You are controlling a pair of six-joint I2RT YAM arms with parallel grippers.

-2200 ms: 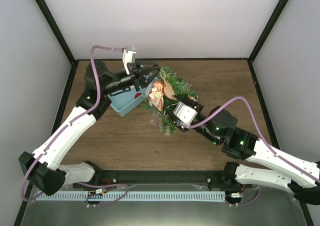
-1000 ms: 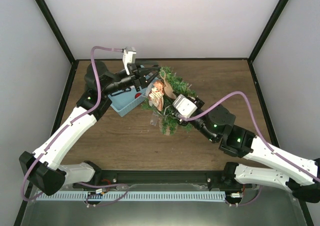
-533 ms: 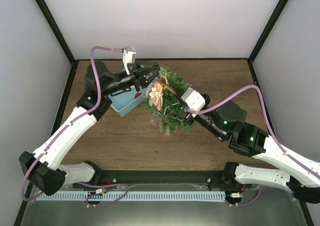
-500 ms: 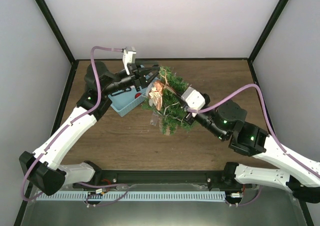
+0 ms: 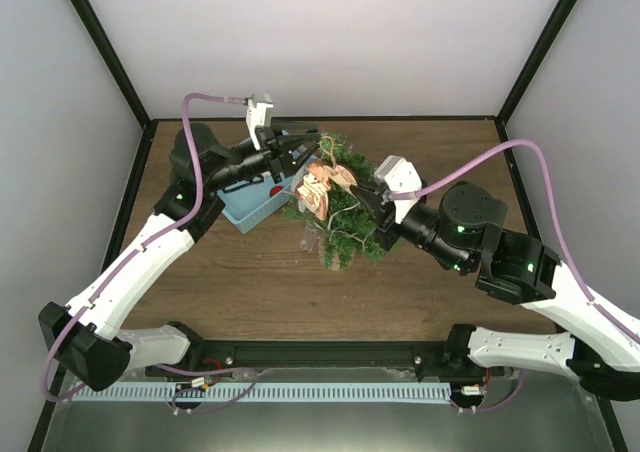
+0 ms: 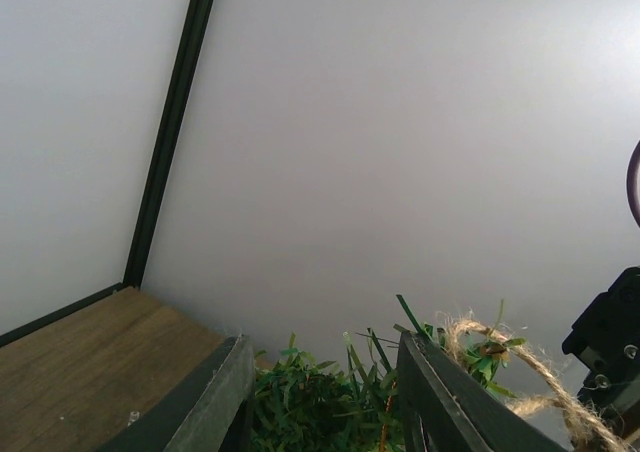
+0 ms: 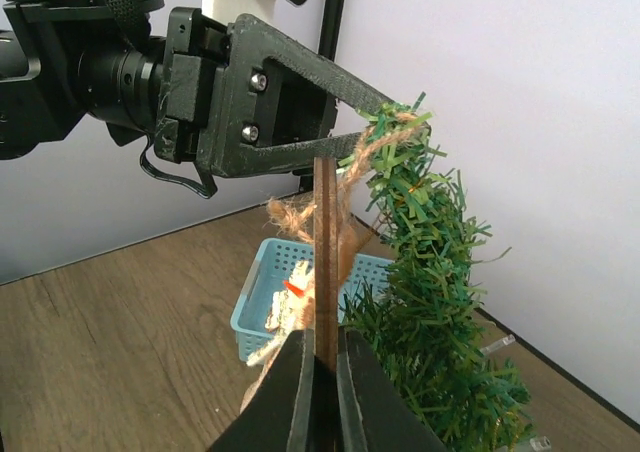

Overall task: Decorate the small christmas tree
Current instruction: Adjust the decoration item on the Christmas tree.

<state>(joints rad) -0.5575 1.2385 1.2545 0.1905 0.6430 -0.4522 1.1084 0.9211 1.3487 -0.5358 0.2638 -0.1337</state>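
The small christmas tree point(image 5: 345, 212) stands mid-table, a bushy green fir point(image 7: 425, 272). My left gripper point(image 5: 303, 158) reaches in from the left and holds the tree's top; green needles fill the space between its dark fingers point(image 6: 205, 402). A jute twine loop point(image 6: 520, 357) hangs on the treetop beside the right finger. My right gripper point(image 7: 322, 344) is shut on the edge of a thin brown wooden ornament point(image 7: 325, 242) that hangs by the twine from the treetop. From above, the right gripper point(image 5: 368, 194) sits just right of the ornaments point(image 5: 318, 187).
A light-blue plastic basket point(image 5: 250, 204) sits left of the tree under the left arm; it holds a white ornament with a red mark point(image 7: 290, 290). Black frame posts and white walls ring the wooden table point(image 5: 440, 152).
My right gripper has risen and swung back to the right of the tree, and its jaws have closed on the wooden ornament. The left arm has not moved.
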